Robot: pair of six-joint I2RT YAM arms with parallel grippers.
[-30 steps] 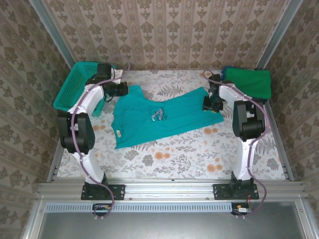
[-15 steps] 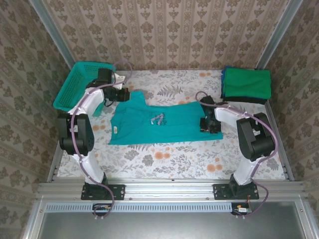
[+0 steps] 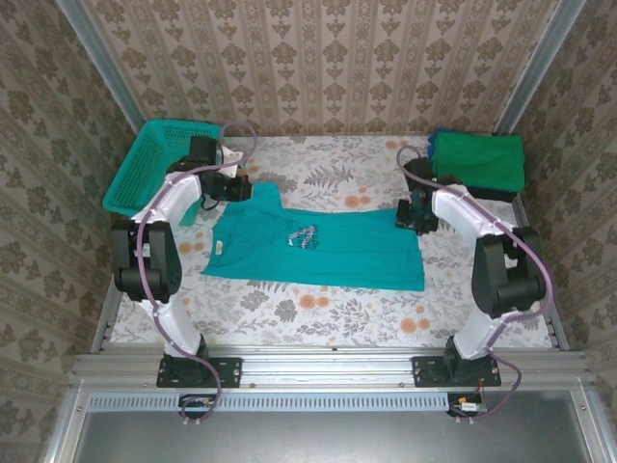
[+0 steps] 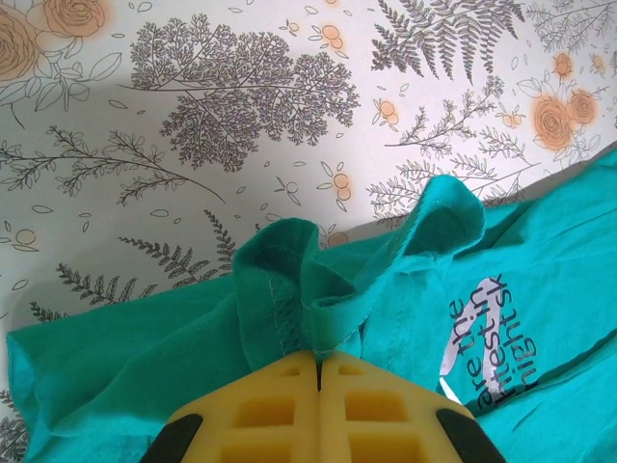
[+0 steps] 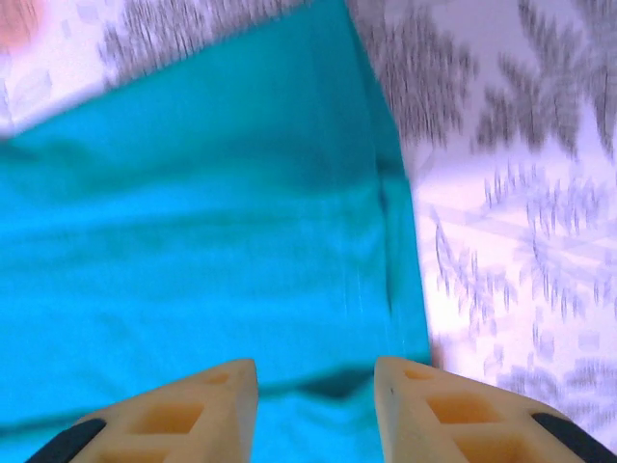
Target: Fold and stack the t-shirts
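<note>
A teal t-shirt (image 3: 318,253) lies spread flat across the middle of the table, with its white print (image 3: 304,236) facing up. My left gripper (image 3: 246,190) is shut on a bunched fold of teal cloth (image 4: 318,289) at the shirt's far left corner, and its yellow fingers (image 4: 270,405) are pressed together. My right gripper (image 3: 411,214) hovers at the shirt's far right corner. Its jaws are apart over the teal cloth (image 5: 212,231), with nothing between them. A folded green t-shirt (image 3: 479,160) lies at the back right.
A teal mesh basket (image 3: 145,169) stands at the back left, beside my left arm. The floral table cover (image 3: 328,313) shows bare in front of the shirt. Wallpapered walls close in on three sides.
My right gripper swung toward the near side, then back to the shirt's far right corner. The shirt went from crumpled and slanted to flat. My left gripper kept its hold.
</note>
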